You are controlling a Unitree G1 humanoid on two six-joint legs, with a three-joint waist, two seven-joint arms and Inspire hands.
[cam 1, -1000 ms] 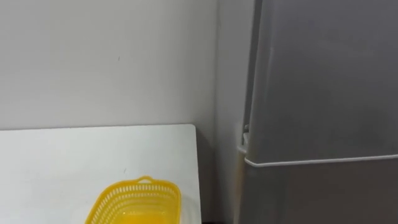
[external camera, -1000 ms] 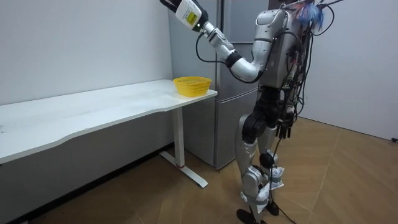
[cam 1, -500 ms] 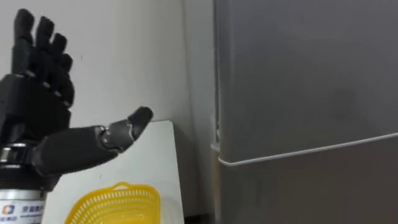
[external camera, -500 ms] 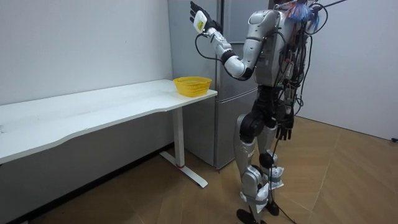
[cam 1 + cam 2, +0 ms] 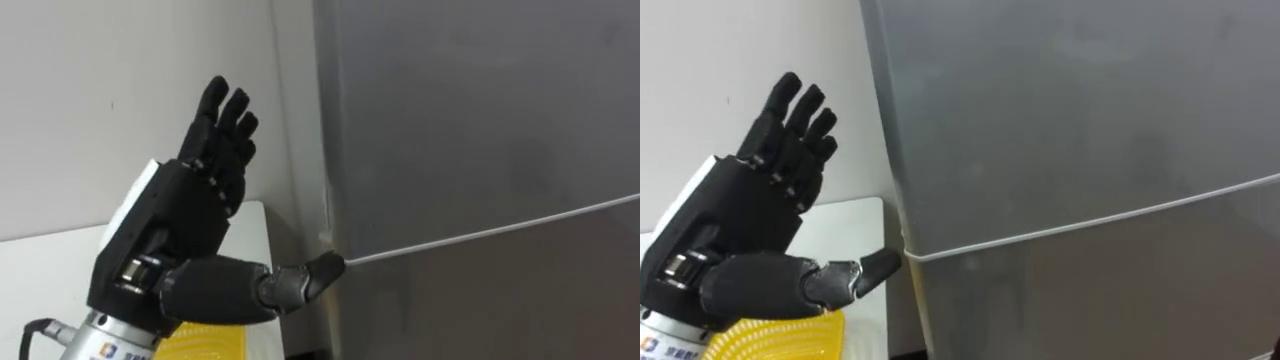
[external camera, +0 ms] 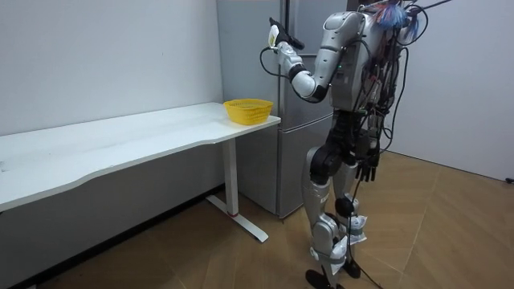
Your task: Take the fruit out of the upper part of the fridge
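L hand [image 5: 190, 235] at 8 o'clock of eye view, released: fingers straight, pointing to 12, thumb out toward 3, tip at fridge [image 5: 480, 110] edge by the seam betw. upper door [image 5: 470, 90] & lower door [image 5: 500, 300]. Upper door shut, contents hidden. Yellow basket [image 5: 770, 338] at 7 o'clock on white table [image 6: 120, 140], inside hidden by hand. R hand [image 6: 367, 169] hangs by hip, open.

We see the left hand [image 5: 190, 225] at lower left of frame: black fingers [image 5: 225, 115], white back plate. Fridge [image 5: 480, 120] plain grey, pale seam line across. Basket [image 6: 248, 110] yellow, lattice mesh. Worktop [image 6: 120, 140] white, wall [image 5: 90, 100] off-white. Floor [image 6: 450, 233] brown wood, herringbone.
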